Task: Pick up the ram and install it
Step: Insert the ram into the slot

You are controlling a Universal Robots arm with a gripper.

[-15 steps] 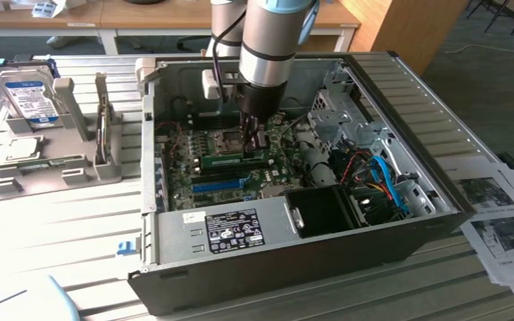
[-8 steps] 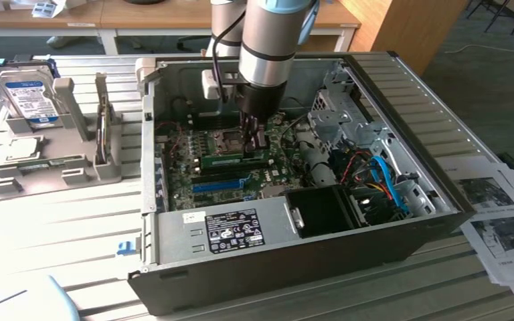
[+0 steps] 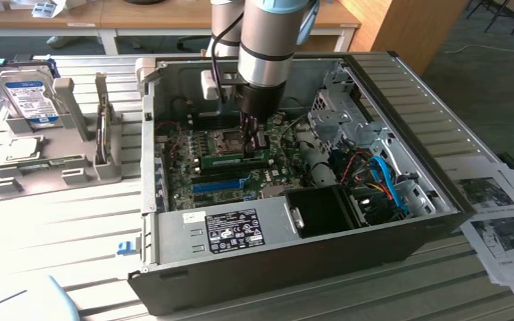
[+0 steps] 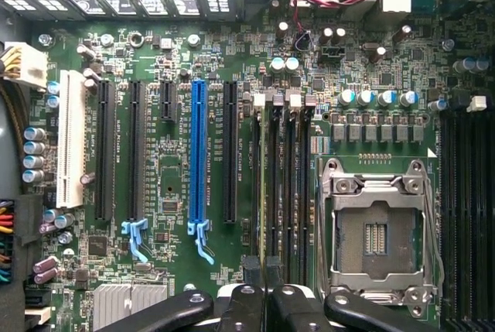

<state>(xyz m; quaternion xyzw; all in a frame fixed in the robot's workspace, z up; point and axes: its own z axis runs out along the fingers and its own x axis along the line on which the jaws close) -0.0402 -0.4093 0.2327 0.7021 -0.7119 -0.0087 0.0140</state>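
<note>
The ram [image 3: 233, 160] is a long green stick standing on edge among the memory slots [image 4: 288, 185] of the motherboard [image 4: 170, 270], inside the open computer case [image 3: 239, 257]. My gripper [image 3: 255, 142] reaches straight down into the case, and its dark fingers meet the ram near its end on the exterior view's right. The jaws are close together and appear shut on the stick. In the wrist view the black fingertips [image 4: 251, 274] of my gripper [image 4: 263, 279] sit side by side over the slots beside the CPU socket [image 4: 377, 231]. Whether the ram is fully seated cannot be told.
A blue expansion slot [image 4: 198, 154] and black ones lie beside the memory slots. A black fan shroud [image 3: 324, 210], blue cables [image 3: 384, 177] and a metal drive cage [image 3: 337, 114] crowd the case. A grey rack with a hard drive [image 3: 27, 97] stands at the exterior view's left, papers [image 3: 498, 214] at its right.
</note>
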